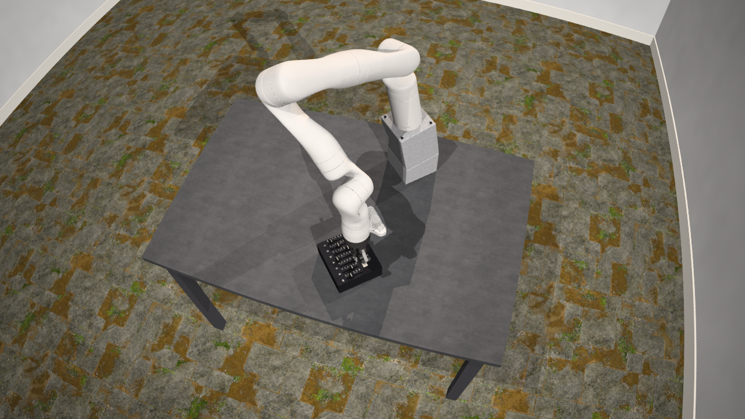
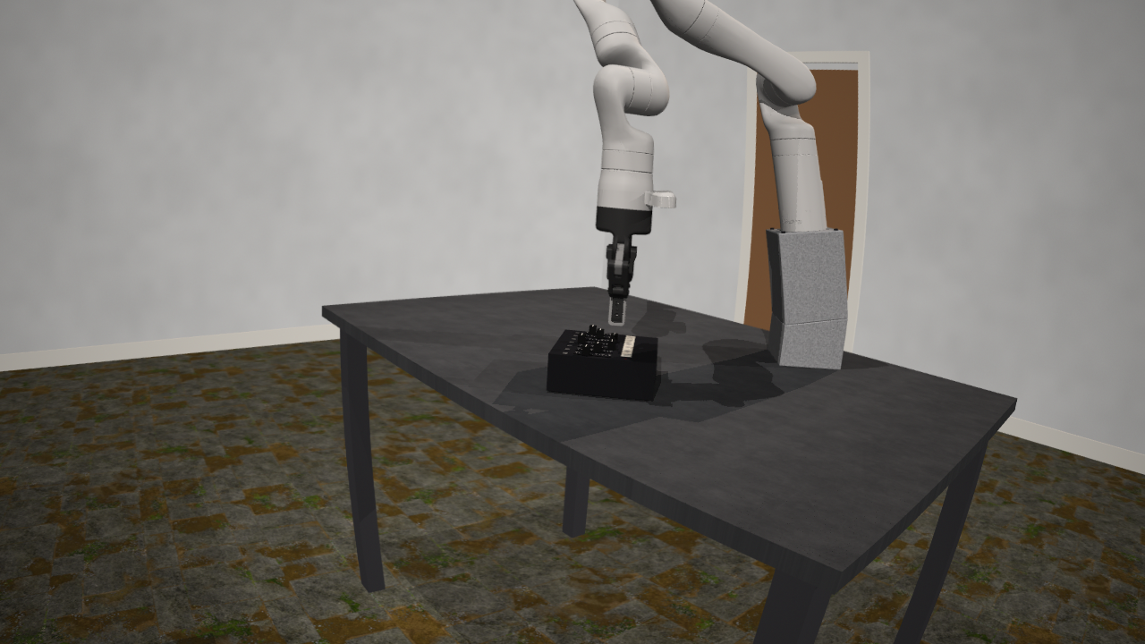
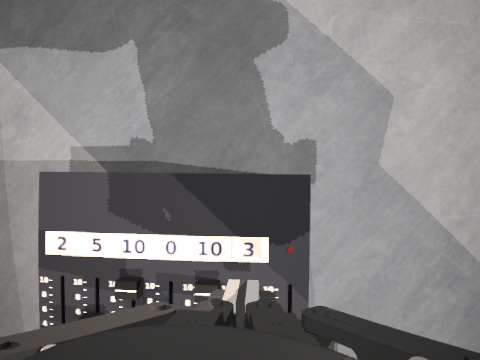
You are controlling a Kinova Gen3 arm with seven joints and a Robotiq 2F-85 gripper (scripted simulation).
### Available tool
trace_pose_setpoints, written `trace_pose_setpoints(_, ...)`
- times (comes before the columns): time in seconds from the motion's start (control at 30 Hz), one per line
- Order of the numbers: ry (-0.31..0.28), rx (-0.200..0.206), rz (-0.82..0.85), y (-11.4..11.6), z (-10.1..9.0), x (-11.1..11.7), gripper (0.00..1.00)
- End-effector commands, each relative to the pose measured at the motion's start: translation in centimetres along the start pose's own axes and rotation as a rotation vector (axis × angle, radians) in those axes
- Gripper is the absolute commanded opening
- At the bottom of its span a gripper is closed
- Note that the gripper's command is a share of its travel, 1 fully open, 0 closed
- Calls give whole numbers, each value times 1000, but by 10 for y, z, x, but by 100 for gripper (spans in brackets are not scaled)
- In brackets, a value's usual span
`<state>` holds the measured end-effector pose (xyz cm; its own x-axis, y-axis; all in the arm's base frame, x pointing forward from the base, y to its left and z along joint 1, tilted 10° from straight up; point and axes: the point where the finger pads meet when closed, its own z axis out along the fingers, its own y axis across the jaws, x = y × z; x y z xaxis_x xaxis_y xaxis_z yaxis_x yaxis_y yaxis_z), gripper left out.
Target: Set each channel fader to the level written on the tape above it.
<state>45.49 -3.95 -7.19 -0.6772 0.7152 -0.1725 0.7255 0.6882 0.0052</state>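
Note:
The black lighting desk [image 1: 347, 284] [image 2: 600, 376] [image 3: 200, 203] stands on its feet near the middle of the dark table [image 1: 249, 182] [image 2: 801, 456]. A white tape [image 3: 156, 247] on it reads 2, 5, 10, 0, 10, 3. A red dot [image 3: 291, 250] sits to the tape's right. Two fader caps [image 3: 128, 287] [image 3: 207, 286] stand near the top of their slots under the two 10s. My gripper [image 1: 363, 259] [image 2: 614, 318] [image 3: 243, 301] is shut and empty, pointing straight down just above the desk's top, near the slot under the 3. The lower parts of the faders are hidden behind the gripper body.
The arm's grey pedestal [image 1: 412, 148] [image 2: 807, 300] stands at the back of the table, behind the desk. A brown door [image 2: 840, 183] is in the wall behind it.

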Motion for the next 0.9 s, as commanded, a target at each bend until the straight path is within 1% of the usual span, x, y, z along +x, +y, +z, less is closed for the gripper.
trace_pose_setpoints(0.0,0,-1,0,0,0,0,0)
trace_pose_setpoints(0.87,0,0,0,1,15,-1,0)
